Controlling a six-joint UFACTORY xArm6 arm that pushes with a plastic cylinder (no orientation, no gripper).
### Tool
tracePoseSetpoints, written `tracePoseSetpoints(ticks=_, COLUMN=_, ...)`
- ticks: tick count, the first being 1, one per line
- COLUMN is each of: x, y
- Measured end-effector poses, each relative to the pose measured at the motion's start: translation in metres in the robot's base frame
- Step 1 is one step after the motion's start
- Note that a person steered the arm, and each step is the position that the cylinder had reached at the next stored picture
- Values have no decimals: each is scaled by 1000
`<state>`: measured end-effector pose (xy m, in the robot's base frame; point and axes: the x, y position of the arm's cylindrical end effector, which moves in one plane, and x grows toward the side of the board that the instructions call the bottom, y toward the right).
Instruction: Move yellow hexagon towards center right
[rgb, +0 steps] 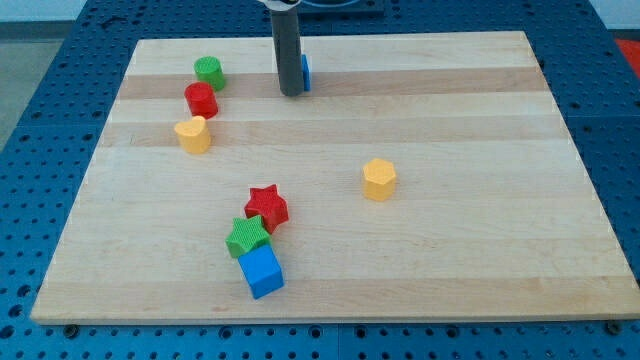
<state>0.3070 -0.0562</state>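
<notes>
My tip rests near the view's top, touching nothing I can confirm, a blue block just behind it. The yellow hexagon sits well apart, right of the board's centre.

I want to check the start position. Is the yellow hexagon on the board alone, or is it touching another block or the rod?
Alone. The yellow hexagon lies flat on the board with bare wood all around it. My tip is far off at the view's top, beside a blue block.

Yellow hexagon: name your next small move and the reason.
Probably bring my tip down toward the view's bottom, to the left side of the yellow hexagon. My tip sits near the top beside a blue block, too far to push the hexagon rightward.
</notes>
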Motion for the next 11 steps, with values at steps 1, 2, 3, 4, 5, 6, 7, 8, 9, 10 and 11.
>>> tracePoseSetpoints(ticks=1, x=14, y=25)
tracePoseSetpoints(ticks=2, x=35, y=72)
tracePoseSetpoints(ticks=3, x=74, y=103)
tracePoseSetpoints(ticks=4, x=134, y=103)
tracePoseSetpoints(ticks=5, x=186, y=97)
tracePoseSetpoints(ticks=6, x=203, y=91)
tracePoseSetpoints(ticks=7, x=206, y=87)
tracePoseSetpoints(ticks=8, x=235, y=71)
tracePoseSetpoints(ticks=9, x=269, y=76)
tracePoseSetpoints(ticks=10, x=275, y=121)
tracePoseSetpoints(ticks=11, x=256, y=139)
